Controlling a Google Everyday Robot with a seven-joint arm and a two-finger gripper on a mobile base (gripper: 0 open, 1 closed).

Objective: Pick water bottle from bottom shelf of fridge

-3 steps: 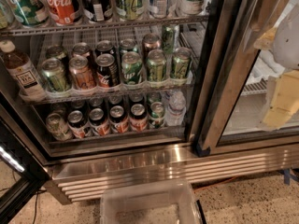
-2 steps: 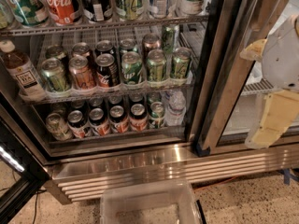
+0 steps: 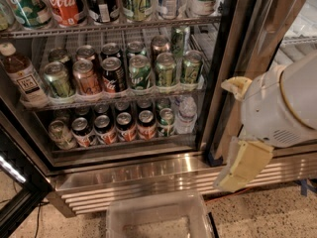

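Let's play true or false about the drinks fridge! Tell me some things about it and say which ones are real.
1. The water bottle stands at the right end of the bottom shelf, next to the soda cans. True.
2. The gripper is holding the water bottle. False: it is outside the fridge, off to the right, open and empty.
3. The brown tea bottle is on the bottom shelf. False: it stands at the left end of the middle rack.
4. A clear plastic bin sits on the floor in front of the fridge. True.
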